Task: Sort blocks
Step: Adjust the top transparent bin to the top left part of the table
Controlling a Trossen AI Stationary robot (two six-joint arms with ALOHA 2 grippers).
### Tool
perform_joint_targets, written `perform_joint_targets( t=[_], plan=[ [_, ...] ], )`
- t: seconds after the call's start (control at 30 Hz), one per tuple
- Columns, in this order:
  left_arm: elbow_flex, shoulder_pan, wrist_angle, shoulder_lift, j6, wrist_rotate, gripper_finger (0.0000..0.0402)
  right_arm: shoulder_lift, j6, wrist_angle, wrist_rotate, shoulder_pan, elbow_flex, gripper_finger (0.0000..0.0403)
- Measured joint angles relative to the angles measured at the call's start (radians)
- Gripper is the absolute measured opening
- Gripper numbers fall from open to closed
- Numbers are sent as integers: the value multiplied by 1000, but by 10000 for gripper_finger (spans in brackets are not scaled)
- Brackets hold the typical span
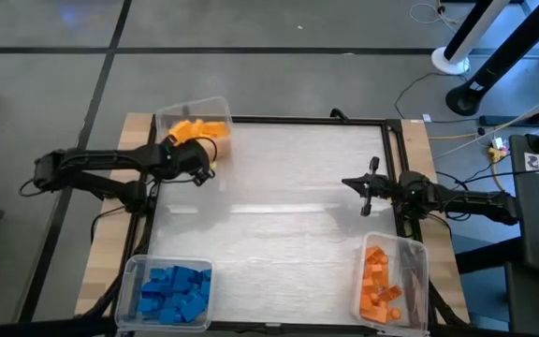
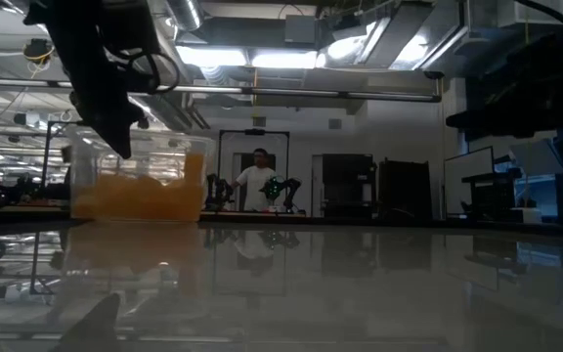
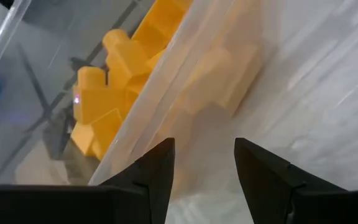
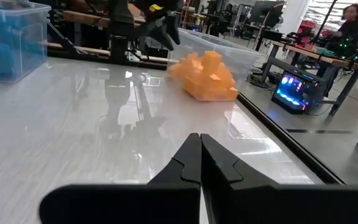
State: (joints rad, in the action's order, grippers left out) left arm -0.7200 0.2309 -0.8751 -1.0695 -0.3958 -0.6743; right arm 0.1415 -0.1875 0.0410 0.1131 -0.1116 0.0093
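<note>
Yellow blocks (image 1: 199,129) are heaped in a clear bin (image 1: 169,117) at the table's far left. Blue blocks (image 1: 174,292) fill a bin at the near left, and orange blocks (image 1: 379,285) lie in a bin at the near right. My left gripper (image 3: 204,162) hangs open just beside the yellow bin's wall (image 3: 185,74), slanting down, with nothing between its fingers. In the high view the left gripper (image 1: 204,170) is at that bin's near side. My right gripper (image 4: 199,146) is shut and empty, level above the table at the right (image 1: 368,187).
The white table top (image 1: 279,215) lies bare between the three bins, inside a black frame (image 1: 396,168). In the low view the left arm (image 2: 106,88) hangs in front of the yellow bin (image 2: 140,191). A person (image 2: 257,176) stands far behind the table.
</note>
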Motion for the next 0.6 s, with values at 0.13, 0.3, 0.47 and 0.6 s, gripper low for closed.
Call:
perform_joint_targets(
  t=[0.13,0.3,0.47,0.6],
  plan=[
    [1,70,4,0,52,-1,156,0,0,-1,0,0,0,1],
    [8,137,4,0,63,-1,156,0,0,-5,0,0,-1,1],
    [8,181,4,0,63,-1,156,0,0,-8,-1,0,-1,1],
    [8,158,15,15,83,28,156,0,0,-9,-1,0,-1,1]
  ],
)
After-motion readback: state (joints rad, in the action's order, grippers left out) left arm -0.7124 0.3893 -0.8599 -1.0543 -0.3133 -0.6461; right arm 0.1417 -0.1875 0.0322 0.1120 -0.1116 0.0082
